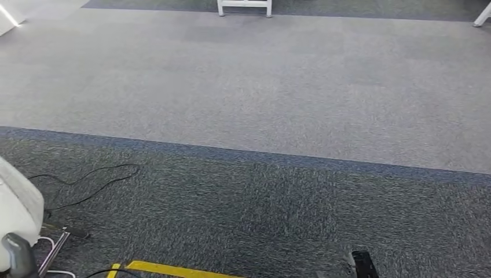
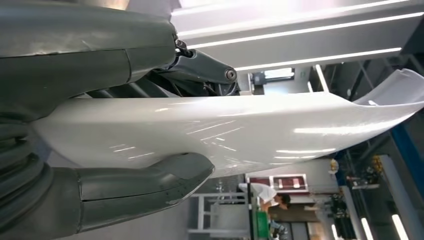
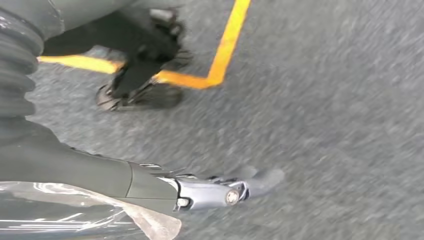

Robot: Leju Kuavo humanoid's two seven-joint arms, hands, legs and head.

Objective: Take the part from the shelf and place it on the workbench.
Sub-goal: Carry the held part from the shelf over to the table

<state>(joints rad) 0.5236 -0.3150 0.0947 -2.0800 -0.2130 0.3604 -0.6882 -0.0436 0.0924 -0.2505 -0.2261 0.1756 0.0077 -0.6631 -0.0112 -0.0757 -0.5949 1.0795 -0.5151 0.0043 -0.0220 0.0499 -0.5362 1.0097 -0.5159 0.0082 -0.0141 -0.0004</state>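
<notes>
From the head view, the grey and dark-blue carpeted floor [image 1: 249,104] stretches ahead with a yellow tape line [image 1: 173,269] near the bottom edge and thin black cables [image 1: 87,179] trailing on the left; the glossy white curved plastic part [image 1: 17,208] juts in at the lower left corner, and no desk is visible, though white furniture legs [image 1: 243,7] stand at the far edge of the floor. In the left wrist view, the left hand [image 2: 145,115] clamps that white part [image 2: 260,130] between its thick grey thumb [image 2: 150,185] and the dark fingers [image 2: 200,70] on the opposite face. In the right wrist view, the right hand [image 3: 200,192] hangs over the carpet holding nothing; whether its fingers are curled or apart I cannot tell. I judge this the carrying step: next the robot must walk to the desk and set the part down.
</notes>
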